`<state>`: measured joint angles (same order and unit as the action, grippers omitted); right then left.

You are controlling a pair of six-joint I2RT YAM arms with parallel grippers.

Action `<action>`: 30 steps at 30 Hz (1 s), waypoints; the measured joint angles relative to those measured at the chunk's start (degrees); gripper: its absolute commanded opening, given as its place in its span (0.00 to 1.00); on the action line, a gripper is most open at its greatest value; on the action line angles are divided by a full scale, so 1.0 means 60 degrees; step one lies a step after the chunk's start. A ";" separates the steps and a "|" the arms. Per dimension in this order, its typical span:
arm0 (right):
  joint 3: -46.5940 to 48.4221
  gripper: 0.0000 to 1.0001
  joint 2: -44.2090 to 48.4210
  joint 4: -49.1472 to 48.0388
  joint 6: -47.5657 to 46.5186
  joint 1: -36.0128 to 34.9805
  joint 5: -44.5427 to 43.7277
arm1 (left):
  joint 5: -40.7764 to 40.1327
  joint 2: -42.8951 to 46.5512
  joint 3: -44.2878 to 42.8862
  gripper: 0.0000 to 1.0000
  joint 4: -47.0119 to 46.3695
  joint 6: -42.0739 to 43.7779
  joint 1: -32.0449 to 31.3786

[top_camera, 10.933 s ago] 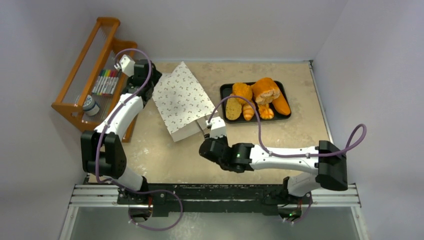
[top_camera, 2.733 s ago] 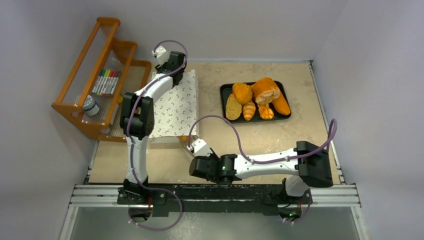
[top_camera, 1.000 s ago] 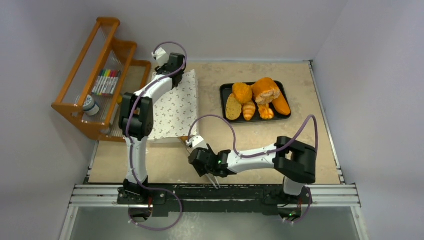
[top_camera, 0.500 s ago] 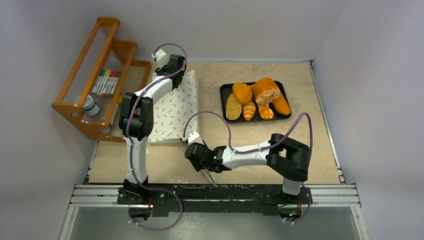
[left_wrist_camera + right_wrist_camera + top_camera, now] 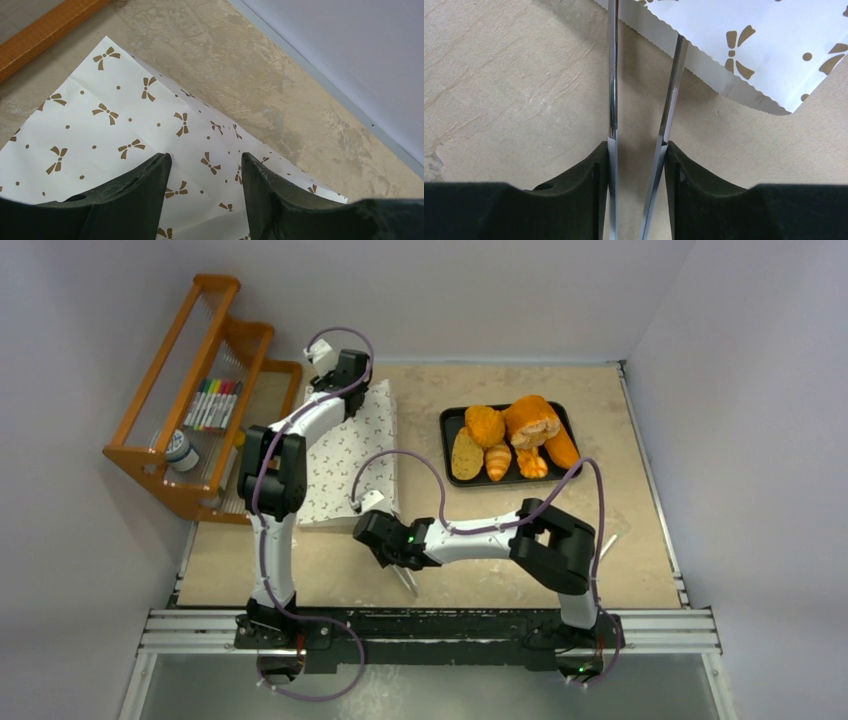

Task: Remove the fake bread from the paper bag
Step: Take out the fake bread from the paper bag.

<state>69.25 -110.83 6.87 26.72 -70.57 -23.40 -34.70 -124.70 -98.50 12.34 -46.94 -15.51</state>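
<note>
The white paper bag (image 5: pixel 350 455) with brown bow marks lies flat at the table's left. Its serrated mouth edge shows in the right wrist view (image 5: pixel 744 45). The fake bread (image 5: pixel 515 435), several orange and golden pieces, lies on the black tray (image 5: pixel 447 420) to the bag's right. My left gripper (image 5: pixel 346 388) is open over the bag's far end (image 5: pixel 100 135), fingers apart above the paper (image 5: pixel 205 162). My right gripper (image 5: pixel 370 532) is shut on metal tongs (image 5: pixel 612 75), its fingers (image 5: pixel 636 147) squeezing both blades. The blade tips reach the bag's mouth edge. Inside the bag is hidden.
A wooden rack (image 5: pixel 190 390) with markers and a jar stands along the left edge. The tongs' rear end (image 5: pixel 405 580) sticks out toward the near edge. A small white scrap (image 5: pixel 607 543) lies at the right. Walls close the back and sides.
My right arm has swung left along the near side, bringing the tongs to the bag's mouth corner. The left arm and the bag have moved too.
</note>
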 measured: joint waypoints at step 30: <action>-0.1665 0.03 0.4331 0.2382 -0.0820 -0.1286 0.2182 | 0.0022 -0.1005 -0.2692 0.55 0.1464 0.0011 0.0127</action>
<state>59.27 -84.84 21.17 21.80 -78.28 -10.31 -34.57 -130.74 -114.65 21.12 -46.87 -14.74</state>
